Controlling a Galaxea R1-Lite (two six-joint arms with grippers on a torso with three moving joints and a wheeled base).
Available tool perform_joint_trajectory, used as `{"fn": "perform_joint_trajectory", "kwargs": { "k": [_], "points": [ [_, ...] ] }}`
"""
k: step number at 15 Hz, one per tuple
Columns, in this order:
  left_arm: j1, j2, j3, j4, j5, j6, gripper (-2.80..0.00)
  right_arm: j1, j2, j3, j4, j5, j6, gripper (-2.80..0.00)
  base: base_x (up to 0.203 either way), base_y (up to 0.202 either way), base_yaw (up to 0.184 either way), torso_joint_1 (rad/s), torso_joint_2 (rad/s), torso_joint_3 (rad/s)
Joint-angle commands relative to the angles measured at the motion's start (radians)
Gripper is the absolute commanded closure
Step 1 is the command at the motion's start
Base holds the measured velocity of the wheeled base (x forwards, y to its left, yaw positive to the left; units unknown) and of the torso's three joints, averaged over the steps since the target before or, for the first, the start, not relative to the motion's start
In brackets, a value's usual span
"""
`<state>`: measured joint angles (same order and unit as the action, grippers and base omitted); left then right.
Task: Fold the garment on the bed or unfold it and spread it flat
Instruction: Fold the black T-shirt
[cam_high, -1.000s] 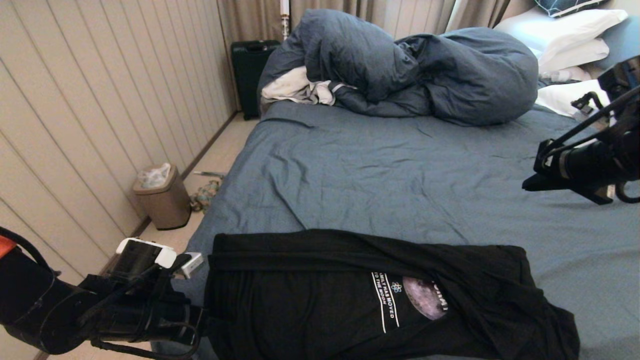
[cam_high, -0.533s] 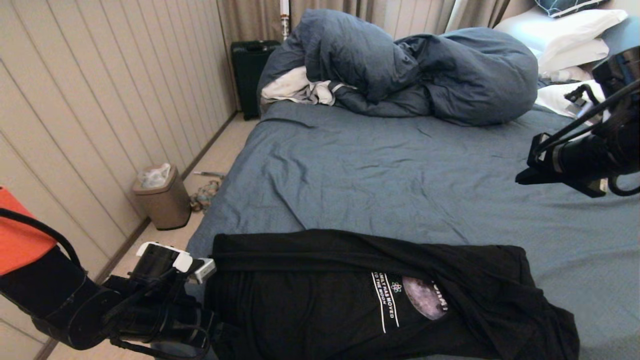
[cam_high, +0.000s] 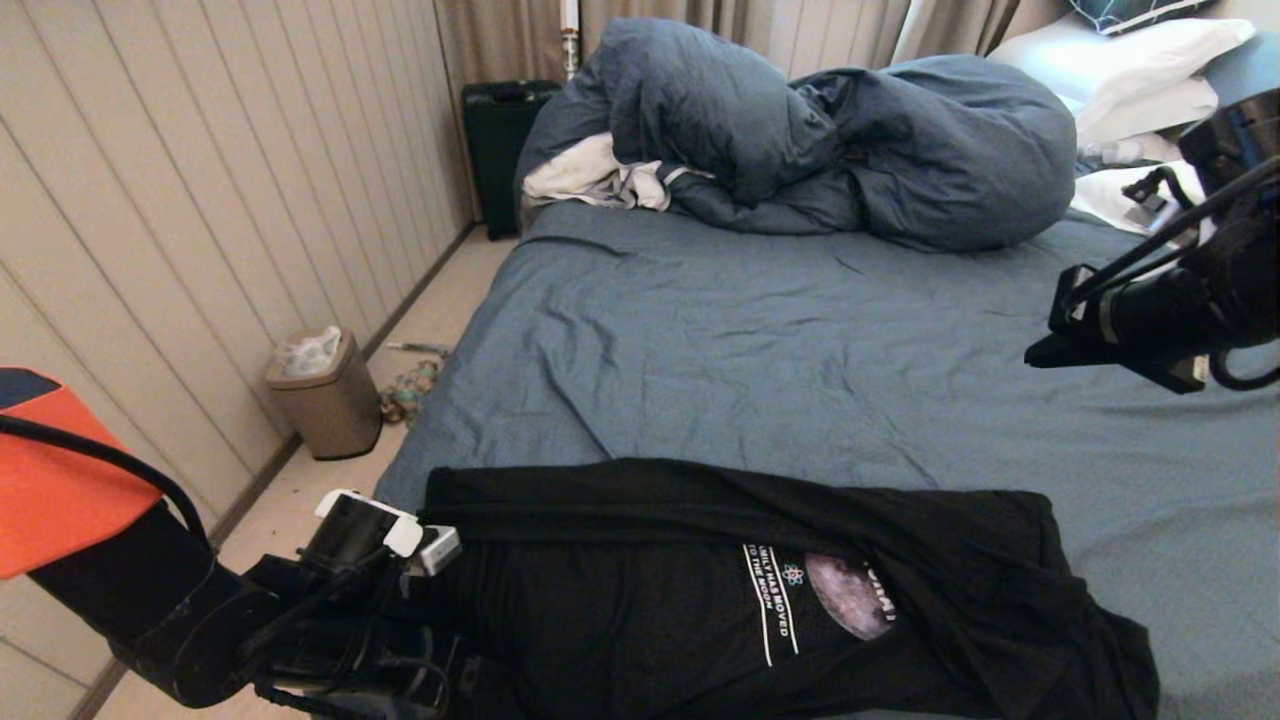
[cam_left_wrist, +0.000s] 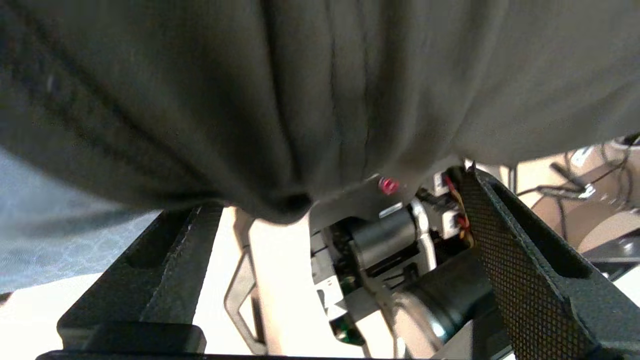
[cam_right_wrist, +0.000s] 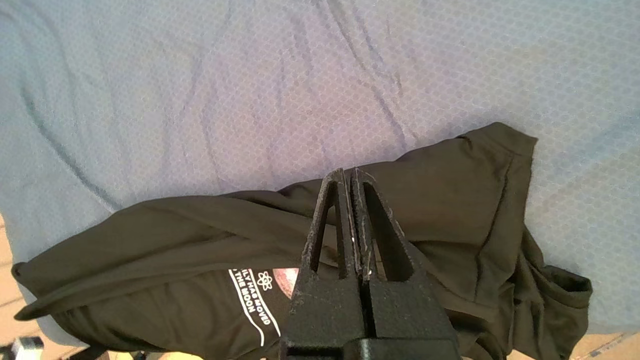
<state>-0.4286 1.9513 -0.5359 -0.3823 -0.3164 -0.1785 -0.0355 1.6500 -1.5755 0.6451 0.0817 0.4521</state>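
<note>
The garment (cam_high: 650, 600), a black T-shirt with a grey moon print and white lettering, lies folded lengthwise along the near edge of the bed (cam_high: 800, 340). My left gripper (cam_high: 455, 665) is low at the shirt's left end. In the left wrist view the left gripper (cam_left_wrist: 340, 195) is open with its fingers (cam_left_wrist: 525, 260) wide apart, and the black fabric (cam_left_wrist: 300, 100) hangs just past their tips, not pinched. My right gripper (cam_high: 1035, 358) hovers shut over the right side of the bed. Its wrist view shows the right gripper (cam_right_wrist: 345, 174) empty, high above the garment (cam_right_wrist: 450, 190).
A bulky dark-blue duvet (cam_high: 820, 130) and a white cloth (cam_high: 590, 175) are heaped at the far end, with white pillows (cam_high: 1130, 60) at the far right. Beside the bed's left edge is a floor strip with a small bin (cam_high: 325, 395), a dark suitcase (cam_high: 500, 140) and a panelled wall.
My left arm has slid right, in against the shirt's left end, with its jaws spreading wider. My right gripper has drifted slightly left. The shirt lies as before.
</note>
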Motion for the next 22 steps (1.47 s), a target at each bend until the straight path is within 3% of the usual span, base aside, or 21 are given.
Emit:
{"fn": "perform_joint_trajectory", "kwargs": {
  "k": [1, 2, 3, 11, 17, 19, 22],
  "points": [
    [-0.009, 0.009, -0.023, 0.000, -0.001, -0.015, -2.80, 0.000, 0.005, 0.000, 0.004, 0.001, 0.002, 0.00, 0.000, 0.000, 0.000, 0.000, 0.00, 0.000],
    [-0.012, 0.009, -0.026, 0.002, -0.001, -0.019, -2.80, 0.000, 0.005, 0.002, 0.004, 0.000, 0.002, 0.00, 0.000, 0.000, 0.000, 0.000, 0.00, 0.000],
    [-0.012, 0.015, -0.026, 0.000, 0.001, -0.021, 0.00, 0.000, 0.002, 0.003, 0.004, -0.002, 0.002, 0.00, 0.000, 0.000, 0.000, 0.000, 0.00, 0.000],
    [-0.011, -0.003, -0.019, -0.007, 0.014, -0.021, 0.00, 0.023, -0.007, 0.000, 0.005, -0.002, 0.002, 0.00, 0.000, 0.000, 0.000, 0.000, 0.00, 0.000],
    [-0.011, -0.131, 0.010, 0.015, 0.020, -0.016, 0.00, 0.022, -0.007, -0.002, 0.005, -0.003, -0.001, 0.00, 0.000, 0.000, 0.000, 0.000, 0.00, 0.000],
    [-0.011, -0.210, -0.018, 0.079, 0.022, -0.014, 0.00, 0.022, -0.010, -0.005, 0.003, -0.002, -0.008, 0.00, 0.000, 0.000, 0.000, 0.000, 0.00, 0.000],
    [-0.010, -0.312, -0.146, 0.263, 0.024, 0.025, 0.00, 0.025, -0.021, -0.011, 0.004, 0.004, -0.021, 0.00, 0.000, 0.000, 0.000, 0.000, 0.00, 0.000]
  ]
}}
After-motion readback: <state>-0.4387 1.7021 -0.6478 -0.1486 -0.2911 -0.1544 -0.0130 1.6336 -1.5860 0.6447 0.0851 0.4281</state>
